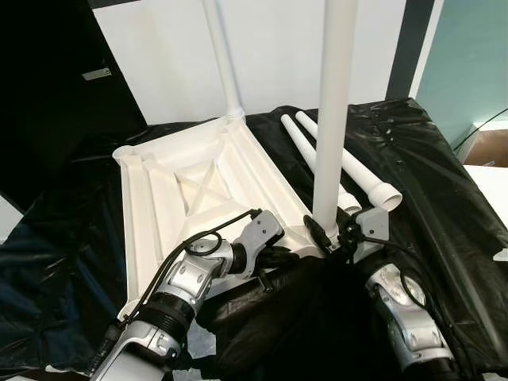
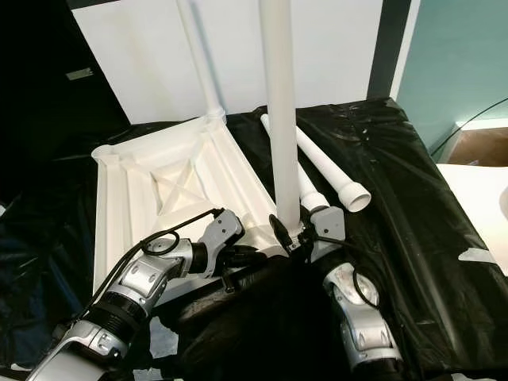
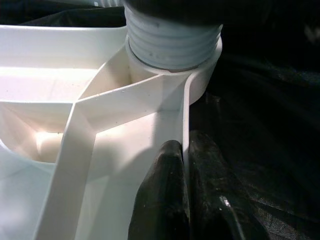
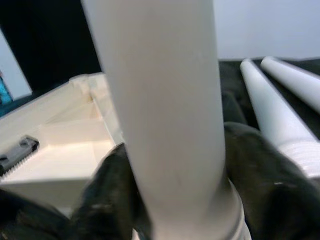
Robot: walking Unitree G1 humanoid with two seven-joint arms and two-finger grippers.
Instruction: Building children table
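Observation:
A white plastic tabletop point(image 1: 198, 182) lies upside down on a black sheet point(image 1: 444, 206). One white leg point(image 1: 222, 63) stands upright in its far corner. A second leg point(image 1: 333, 119) stands upright in the near right corner socket, and its threaded end point(image 3: 172, 40) sits in that socket. My right gripper point(image 1: 329, 234) is shut on this leg low down, a finger point(image 4: 107, 200) on each side. My left gripper point(image 1: 290, 255) is shut on the tabletop's rim wall point(image 3: 186, 115) just beside that corner. Two loose legs point(image 1: 349, 171) lie side by side on the sheet to the right.
A white panel point(image 1: 278, 55) leans behind the tabletop, with a dark cabinet point(image 1: 48, 95) at the left. At the far right are a teal wall point(image 1: 476, 55), a cardboard box point(image 1: 488, 147) and a white surface point(image 1: 492, 186). The black sheet is crumpled around the tabletop.

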